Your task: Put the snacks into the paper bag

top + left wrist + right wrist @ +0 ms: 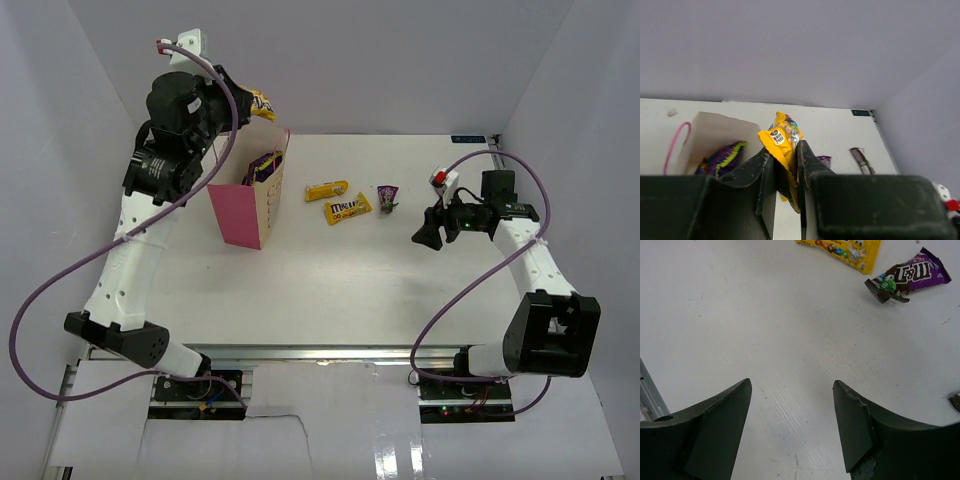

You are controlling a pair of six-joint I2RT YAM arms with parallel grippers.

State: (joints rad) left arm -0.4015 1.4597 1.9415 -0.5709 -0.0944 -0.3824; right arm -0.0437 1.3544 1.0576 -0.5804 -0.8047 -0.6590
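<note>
My left gripper (250, 100) is raised above and behind the pink paper bag (240, 210) and is shut on a yellow candy packet (265, 105). In the left wrist view the packet (782, 137) is pinched between the fingers, above the bag's open top (707, 132). The purple chip bag (262, 165) stands inside the bag. Two yellow packets (326, 190) (347, 207) and the tiny purple wrapper (387, 196) lie on the table right of the bag. My right gripper (428, 232) is open and empty, low over bare table (791, 384). The dark brown bar (860, 160) lies right of the wrapper.
White walls close the table at the back and on both sides. The bag's thin pink handle (675, 142) loops up at its left rim. In the right wrist view a yellow packet (842, 249) and the purple wrapper (907, 277) lie ahead of the fingers.
</note>
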